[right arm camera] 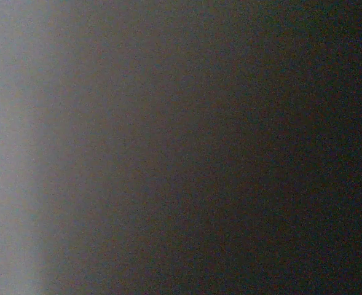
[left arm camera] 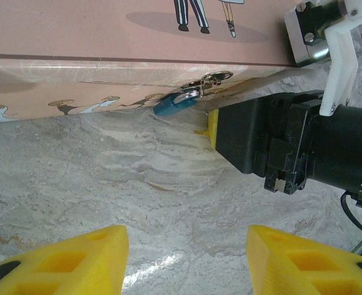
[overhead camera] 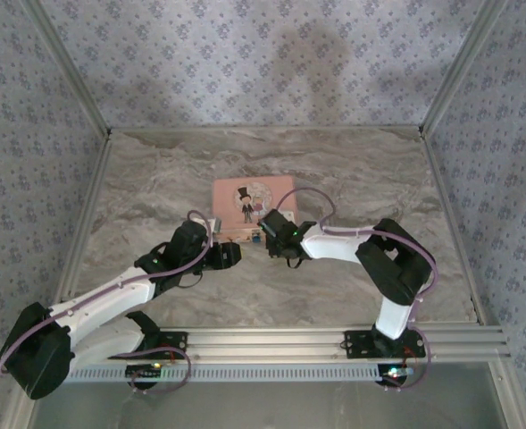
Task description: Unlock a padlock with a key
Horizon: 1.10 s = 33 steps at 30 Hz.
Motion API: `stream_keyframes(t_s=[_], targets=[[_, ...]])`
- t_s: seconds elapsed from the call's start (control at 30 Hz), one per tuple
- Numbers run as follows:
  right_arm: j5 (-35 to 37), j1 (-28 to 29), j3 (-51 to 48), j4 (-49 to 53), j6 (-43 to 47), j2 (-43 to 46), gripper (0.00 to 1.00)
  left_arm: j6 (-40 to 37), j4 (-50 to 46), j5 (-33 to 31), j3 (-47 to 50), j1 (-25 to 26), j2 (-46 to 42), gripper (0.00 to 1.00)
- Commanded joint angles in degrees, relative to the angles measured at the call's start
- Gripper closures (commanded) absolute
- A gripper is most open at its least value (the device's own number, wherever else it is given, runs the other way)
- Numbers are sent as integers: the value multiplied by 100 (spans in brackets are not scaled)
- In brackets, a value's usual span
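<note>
Left wrist, blue-grey padlock (left arm camera: 171, 106) against pink tin (left arm camera: 107, 43), left pincer (left arm camera: 187, 236) spread, right pincer (left arm camera: 211, 126) grip unclear

left arm (overhead camera: 111, 299) stretched forward, left fingers (left arm camera: 76, 261) apart; right arm (overhead camera: 352, 243) bent leftward.

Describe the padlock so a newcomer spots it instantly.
Find the pink cartoon tin in the middle of the marble table. On its near side wall sits a silvery clasp, with the padlock hooked on it. It is the tiny blue-grey metal piece, the only bluish thing against pink tin and pale stone.
</note>
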<state>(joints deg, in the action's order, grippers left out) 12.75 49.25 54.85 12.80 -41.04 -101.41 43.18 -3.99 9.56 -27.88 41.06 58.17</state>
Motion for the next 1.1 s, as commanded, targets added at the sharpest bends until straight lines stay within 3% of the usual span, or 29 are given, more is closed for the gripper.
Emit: stream_keyframes(t_s=[0.0,0.3,0.7,1.07], targets=[[-524,205,-388,893,-177,-231,81,58,107,-78,-51,34,-70,47],[-440,283,-504,913,-159,-28,100,50,100,-77,-147,35,27,47],[-699,64,-1104,-62,330,1859,100,66,258,-91,-309,37,225,47],[-1091,-437,-1052,-100,887,3257,100,-88,378,93,-755,34,406,46]])
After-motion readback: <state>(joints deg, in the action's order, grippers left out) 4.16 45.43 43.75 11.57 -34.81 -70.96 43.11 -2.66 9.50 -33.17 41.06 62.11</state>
